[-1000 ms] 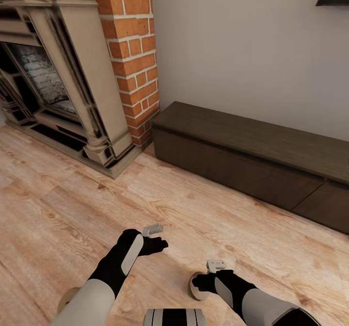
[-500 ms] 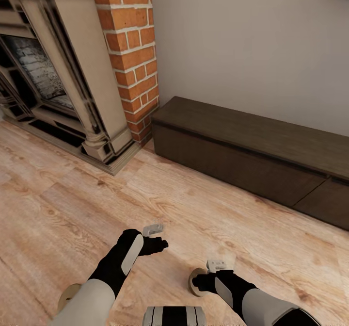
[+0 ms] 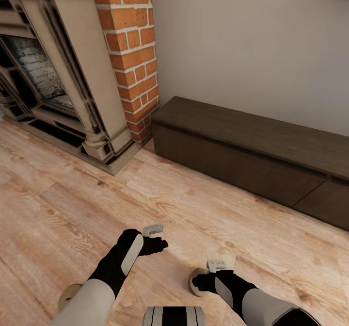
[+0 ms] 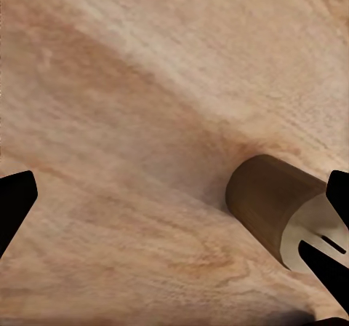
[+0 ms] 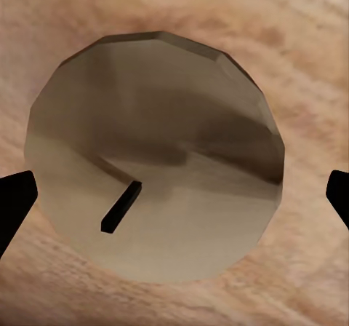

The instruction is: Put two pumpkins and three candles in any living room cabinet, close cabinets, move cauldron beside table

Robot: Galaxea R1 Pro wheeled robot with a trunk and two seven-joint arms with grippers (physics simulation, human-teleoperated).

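Both claws hang low over the wood floor (image 3: 58, 204) with fingers apart, the right gripper (image 3: 198, 283) above one candle (image 5: 156, 158), the left gripper (image 3: 162, 243) near that same candle, the closed cabinet (image 3: 252, 156) far right.

Two candles lie on the floor: one (image 3: 196, 282) under the right arm, one (image 3: 69, 294) beside the left. One cabinet (image 3: 252, 158), one fireplace (image 3: 58, 73).
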